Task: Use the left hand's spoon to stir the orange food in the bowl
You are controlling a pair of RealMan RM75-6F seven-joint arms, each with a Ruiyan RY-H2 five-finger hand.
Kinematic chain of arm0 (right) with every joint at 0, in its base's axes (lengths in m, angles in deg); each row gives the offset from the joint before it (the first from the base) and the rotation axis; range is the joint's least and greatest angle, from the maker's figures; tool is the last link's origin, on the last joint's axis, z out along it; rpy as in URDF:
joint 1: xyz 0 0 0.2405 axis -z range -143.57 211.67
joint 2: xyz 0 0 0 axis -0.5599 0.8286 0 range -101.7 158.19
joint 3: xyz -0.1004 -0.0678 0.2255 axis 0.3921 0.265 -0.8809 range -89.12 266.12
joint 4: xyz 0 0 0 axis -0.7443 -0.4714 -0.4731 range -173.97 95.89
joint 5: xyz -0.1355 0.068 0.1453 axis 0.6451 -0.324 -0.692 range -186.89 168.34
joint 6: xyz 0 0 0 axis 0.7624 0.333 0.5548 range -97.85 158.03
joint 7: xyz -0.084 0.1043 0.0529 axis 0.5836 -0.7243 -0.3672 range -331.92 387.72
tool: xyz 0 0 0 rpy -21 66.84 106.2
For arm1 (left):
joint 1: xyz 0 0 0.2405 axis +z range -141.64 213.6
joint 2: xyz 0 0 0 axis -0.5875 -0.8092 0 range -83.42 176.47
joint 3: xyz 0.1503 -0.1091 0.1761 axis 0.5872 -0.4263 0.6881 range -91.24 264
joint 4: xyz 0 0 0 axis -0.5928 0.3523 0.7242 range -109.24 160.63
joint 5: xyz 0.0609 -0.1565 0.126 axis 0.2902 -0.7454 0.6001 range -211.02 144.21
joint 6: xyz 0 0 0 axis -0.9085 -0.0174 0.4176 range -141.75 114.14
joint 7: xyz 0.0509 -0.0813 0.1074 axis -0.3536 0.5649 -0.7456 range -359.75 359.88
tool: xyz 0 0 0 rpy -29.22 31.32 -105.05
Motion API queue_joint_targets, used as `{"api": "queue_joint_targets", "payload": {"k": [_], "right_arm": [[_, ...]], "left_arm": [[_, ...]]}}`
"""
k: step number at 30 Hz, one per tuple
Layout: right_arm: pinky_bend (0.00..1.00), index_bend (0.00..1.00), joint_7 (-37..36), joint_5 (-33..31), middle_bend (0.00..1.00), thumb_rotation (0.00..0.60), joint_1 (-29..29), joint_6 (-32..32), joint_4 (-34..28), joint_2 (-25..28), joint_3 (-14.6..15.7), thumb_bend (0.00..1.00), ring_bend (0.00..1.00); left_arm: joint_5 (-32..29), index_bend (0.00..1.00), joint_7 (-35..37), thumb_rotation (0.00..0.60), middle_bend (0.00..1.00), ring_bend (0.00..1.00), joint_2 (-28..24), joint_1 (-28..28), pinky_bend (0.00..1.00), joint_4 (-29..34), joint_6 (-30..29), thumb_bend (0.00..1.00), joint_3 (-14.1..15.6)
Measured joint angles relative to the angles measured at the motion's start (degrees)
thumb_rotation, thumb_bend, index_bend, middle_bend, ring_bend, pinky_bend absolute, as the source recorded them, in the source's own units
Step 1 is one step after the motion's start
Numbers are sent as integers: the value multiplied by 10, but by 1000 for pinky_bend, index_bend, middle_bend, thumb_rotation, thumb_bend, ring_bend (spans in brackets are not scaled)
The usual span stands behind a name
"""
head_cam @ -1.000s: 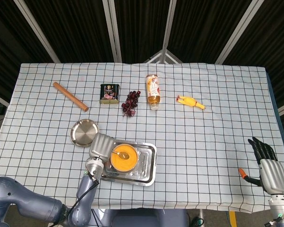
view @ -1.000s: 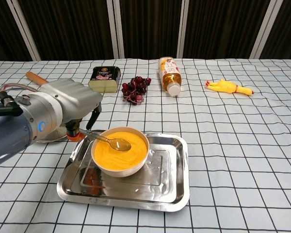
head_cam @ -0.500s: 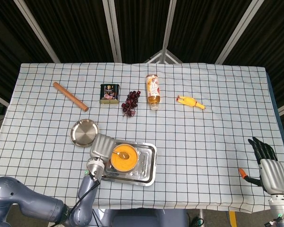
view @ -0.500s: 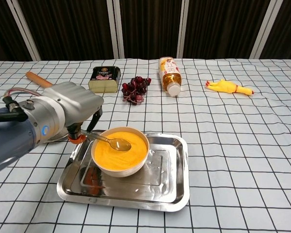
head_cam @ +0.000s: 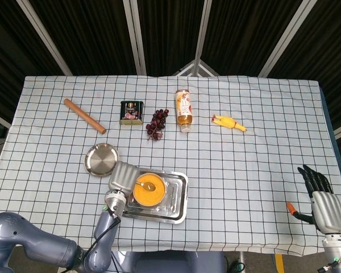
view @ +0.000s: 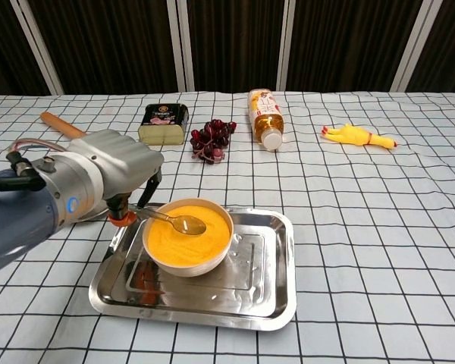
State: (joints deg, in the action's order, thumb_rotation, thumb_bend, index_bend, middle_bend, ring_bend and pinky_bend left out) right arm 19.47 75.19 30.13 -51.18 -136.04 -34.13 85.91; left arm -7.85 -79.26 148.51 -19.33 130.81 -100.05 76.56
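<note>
Chest view — left hand (view: 110, 171) fingers pinch spoon (view: 174, 221) | bowl (view: 188, 236) — tip in orange food (view: 183, 236)

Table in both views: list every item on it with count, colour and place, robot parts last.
bowl: one, white, orange food inside, on the tray
spoon: one, metal, tip in the food
tray: one, steel, near centre
round plate: one, steel, left of the tray
rolling pin: one, brown, far left
tin: one, dark, far side
grapes: one bunch, dark red, beside the tin
bottle: one, amber, lying down
rubber chicken: one, yellow, far right
left hand: grey, holds the spoon
right hand: black and grey, off the table's right corner
</note>
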Motion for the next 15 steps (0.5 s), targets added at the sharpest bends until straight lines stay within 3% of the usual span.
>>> {"api": "queue_joint_targets", "payload": {"k": [15], "right_arm": [[0,0,1,-5,0,600,0,4,-4,1,0,338,0]], "left_arm": [[-8,506,2,600,1000,1000,-4,-3,1000,8,-5,520,-2]]}}
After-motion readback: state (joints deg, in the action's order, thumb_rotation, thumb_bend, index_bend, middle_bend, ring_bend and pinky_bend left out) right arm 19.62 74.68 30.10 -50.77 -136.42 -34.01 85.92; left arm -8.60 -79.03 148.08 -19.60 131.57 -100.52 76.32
